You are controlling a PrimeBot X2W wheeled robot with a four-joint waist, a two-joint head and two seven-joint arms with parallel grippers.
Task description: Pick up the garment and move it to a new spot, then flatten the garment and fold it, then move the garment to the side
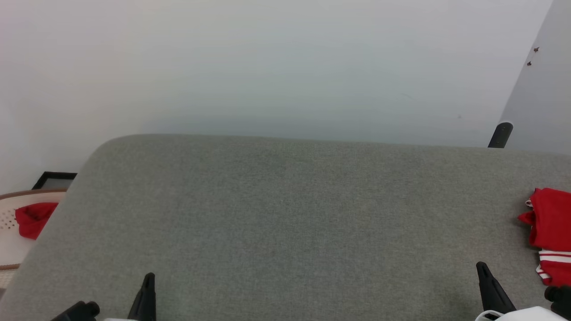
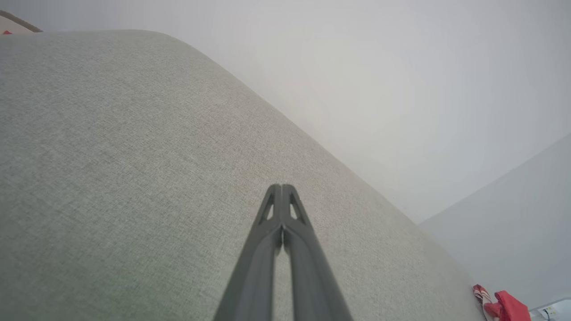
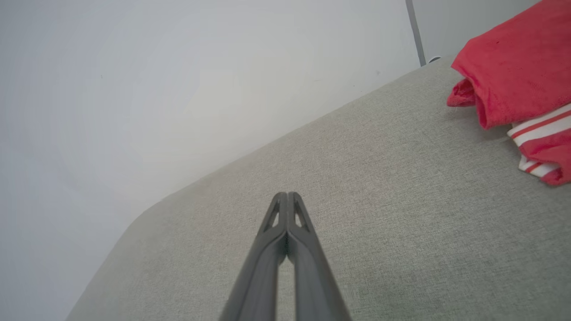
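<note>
The garment is a folded red shirt with red-white stripe trim, lying at the right edge of the grey surface; the head view cuts part of it off. It lies at the upper right in the right wrist view and shows small at the lower right of the left wrist view. My right gripper is shut and empty, low on the right, a short way left of the garment; its tips meet over bare fabric. My left gripper is shut and empty at the lower left, fingertips together.
A small red cloth scrap lies in a pale, wood-rimmed basket beyond the surface's left edge, next to a dark frame. A pale wall runs behind the surface. A dark post stands at the far right corner.
</note>
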